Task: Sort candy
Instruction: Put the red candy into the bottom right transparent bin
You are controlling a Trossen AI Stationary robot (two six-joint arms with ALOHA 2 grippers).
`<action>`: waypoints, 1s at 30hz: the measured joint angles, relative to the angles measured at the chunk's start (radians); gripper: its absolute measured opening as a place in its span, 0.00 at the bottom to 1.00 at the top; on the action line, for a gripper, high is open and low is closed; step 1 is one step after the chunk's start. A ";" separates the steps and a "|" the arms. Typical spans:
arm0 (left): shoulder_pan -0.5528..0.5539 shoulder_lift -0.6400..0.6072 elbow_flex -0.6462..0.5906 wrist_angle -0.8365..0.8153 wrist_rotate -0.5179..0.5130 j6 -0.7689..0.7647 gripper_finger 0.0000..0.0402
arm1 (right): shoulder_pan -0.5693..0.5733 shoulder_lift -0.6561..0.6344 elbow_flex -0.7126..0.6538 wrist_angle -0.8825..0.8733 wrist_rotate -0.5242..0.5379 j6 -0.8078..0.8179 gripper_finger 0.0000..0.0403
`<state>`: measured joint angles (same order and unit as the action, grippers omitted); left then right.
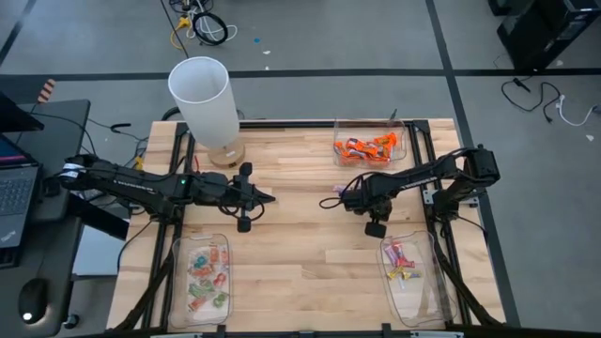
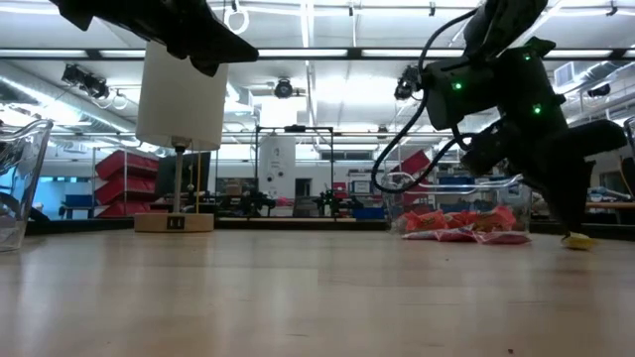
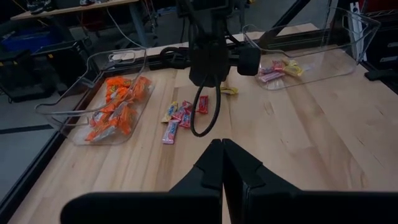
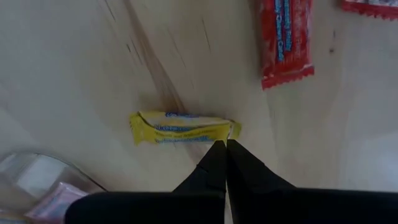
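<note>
The right gripper has its fingers pressed together with nothing between them, tips at the edge of one yellow candy lying flat on the table. A small cluster of loose pink and yellow sweets lies beside it at mid-table. Three clear trays hold sorted candy. The left gripper, also closed and empty, hovers near the centre.
</note>
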<state>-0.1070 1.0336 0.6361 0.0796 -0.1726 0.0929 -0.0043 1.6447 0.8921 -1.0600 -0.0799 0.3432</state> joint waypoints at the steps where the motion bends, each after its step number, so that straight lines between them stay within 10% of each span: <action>1: 0.000 0.000 0.000 0.000 0.000 0.000 0.01 | 0.000 0.000 0.000 -0.001 0.000 -0.004 0.00; 30: 0.000 0.000 0.000 -0.009 0.000 0.004 0.01 | -0.031 0.040 -0.012 -0.062 -0.071 -0.090 0.00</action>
<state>-0.1067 1.0336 0.6361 0.0710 -0.1726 0.0967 -0.0349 1.6844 0.8802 -1.1217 -0.1509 0.2535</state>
